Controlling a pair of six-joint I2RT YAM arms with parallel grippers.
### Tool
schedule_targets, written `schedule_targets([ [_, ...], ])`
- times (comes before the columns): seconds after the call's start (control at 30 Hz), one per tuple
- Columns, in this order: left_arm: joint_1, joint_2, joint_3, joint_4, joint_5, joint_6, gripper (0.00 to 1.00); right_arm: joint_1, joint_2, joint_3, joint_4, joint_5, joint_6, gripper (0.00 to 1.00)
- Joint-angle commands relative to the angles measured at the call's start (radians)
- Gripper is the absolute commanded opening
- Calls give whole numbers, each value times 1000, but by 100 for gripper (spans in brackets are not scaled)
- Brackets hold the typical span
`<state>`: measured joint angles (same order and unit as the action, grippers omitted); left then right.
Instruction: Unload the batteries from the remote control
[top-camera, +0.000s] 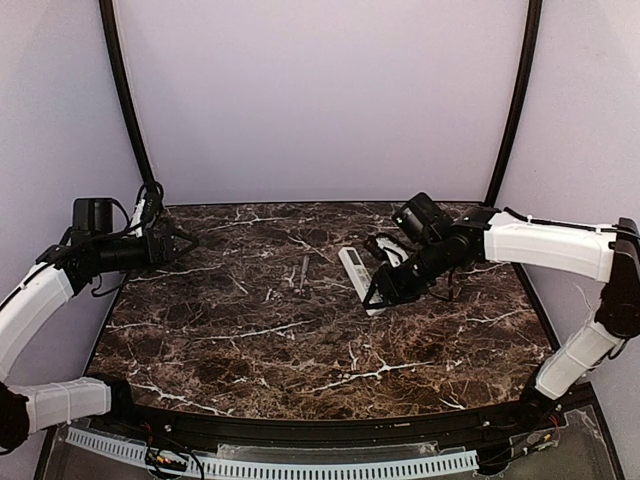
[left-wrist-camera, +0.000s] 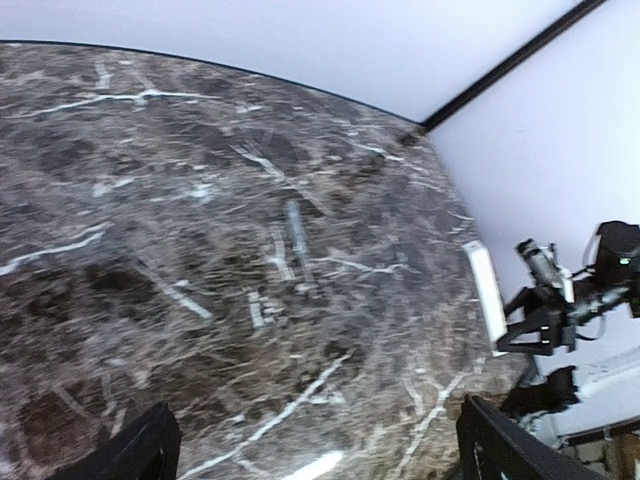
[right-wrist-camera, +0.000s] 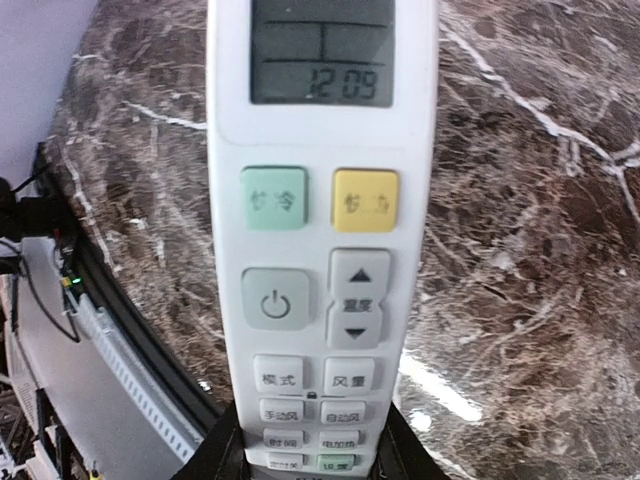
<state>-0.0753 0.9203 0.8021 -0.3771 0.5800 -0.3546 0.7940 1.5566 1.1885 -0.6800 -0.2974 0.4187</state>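
Status: right gripper (top-camera: 384, 291) clamped on remote control (top-camera: 357, 275); left gripper (top-camera: 188, 243) wide.
We see the remote display-side up at 1 o'clock of the table (top-camera: 250, 350) centre, with the left gripper at 10 o'clock.

Bright even light, glare on the marble table (left-wrist-camera: 150, 250), heavy blur across the left wrist view.
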Motion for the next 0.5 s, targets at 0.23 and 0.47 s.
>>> schedule_targets([
  [0.23,-224,155,-14,393,413,-138,96,13,-137,-111,353,-467,-14,1],
  [0.47,-343,253,22,674,449,-259,94,19,-191,-164,475,-605,24,0],
])
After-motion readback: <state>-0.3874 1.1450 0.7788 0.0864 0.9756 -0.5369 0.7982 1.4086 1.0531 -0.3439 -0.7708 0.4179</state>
